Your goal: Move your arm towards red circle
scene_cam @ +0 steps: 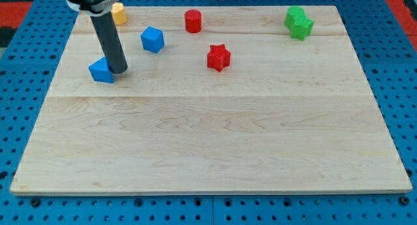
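Note:
The red circle [193,21], a short red cylinder, stands near the view's top, a little left of centre, on the wooden board [215,140]. My tip [119,70] is at the left of the board, touching the right side of a blue triangular block [101,70]. The red circle lies up and to the right of my tip, well apart from it. A blue cube-like block [152,40] sits between my tip and the red circle.
A red star block [219,57] lies right of the blue cube. A yellow block [118,14] is at the top left, partly behind the rod. Two green blocks [298,22] sit together at the top right. A blue pegboard surrounds the board.

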